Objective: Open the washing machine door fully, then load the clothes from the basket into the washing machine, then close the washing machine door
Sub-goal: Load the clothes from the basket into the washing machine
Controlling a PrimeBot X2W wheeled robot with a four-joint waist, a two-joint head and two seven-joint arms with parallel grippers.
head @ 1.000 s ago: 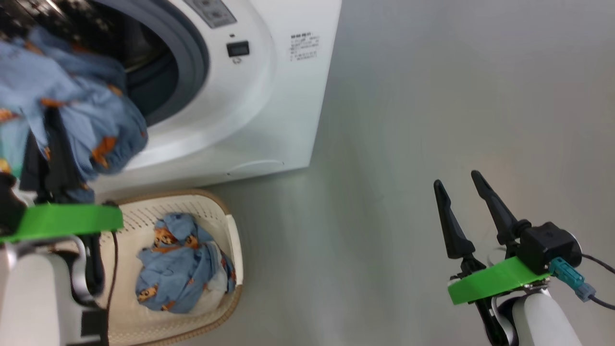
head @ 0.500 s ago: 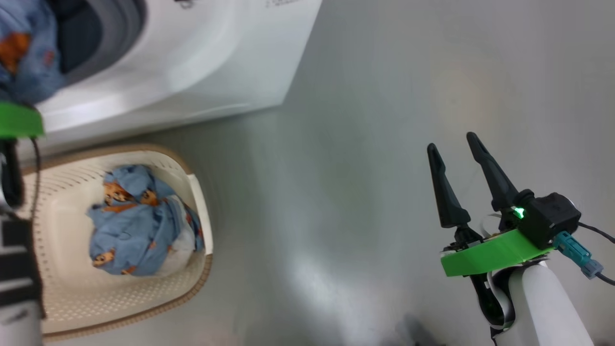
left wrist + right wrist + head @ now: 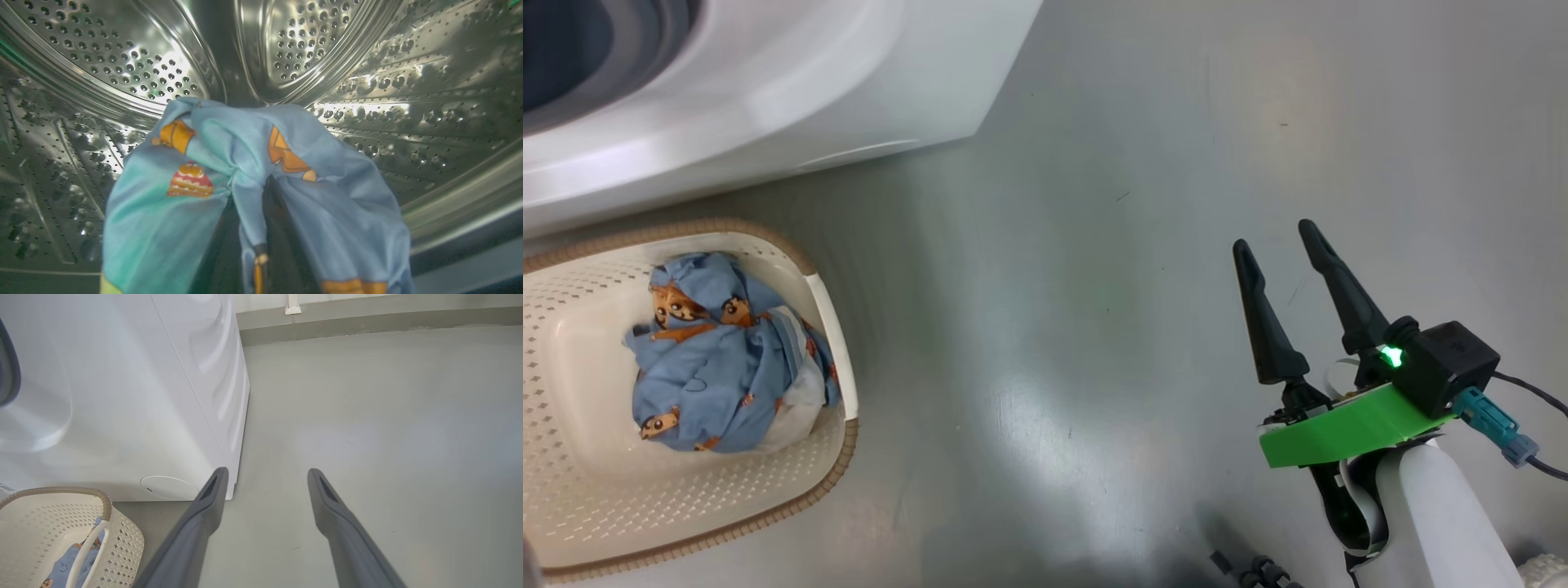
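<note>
Inside the washing machine's [image 3: 768, 90] perforated steel drum [image 3: 367, 102], a light blue printed garment [image 3: 229, 163] hangs off my left gripper [image 3: 261, 192]. That gripper is shut on the garment, and the cloth bunches around its fingers. More of the clothes [image 3: 711, 367] lie bunched in the cream basket [image 3: 833, 457] on the floor in front of the machine. My right gripper [image 3: 1275, 235] is open and holds nothing, over bare floor well to the right of the basket. The washing machine door is out of view.
The washer's white side and round hatch [image 3: 169, 487] stand left of my right gripper [image 3: 267, 471]. The basket [image 3: 122, 535] sits just below the hatch. Grey floor runs to a wall skirting [image 3: 367, 322] at the back. A cable [image 3: 1523, 392] trails from the right wrist.
The head camera has tilted down, so the washer has slid up and partly out of the picture. My left gripper and its garment left the head view, going down into the drum. The right gripper stays open.
</note>
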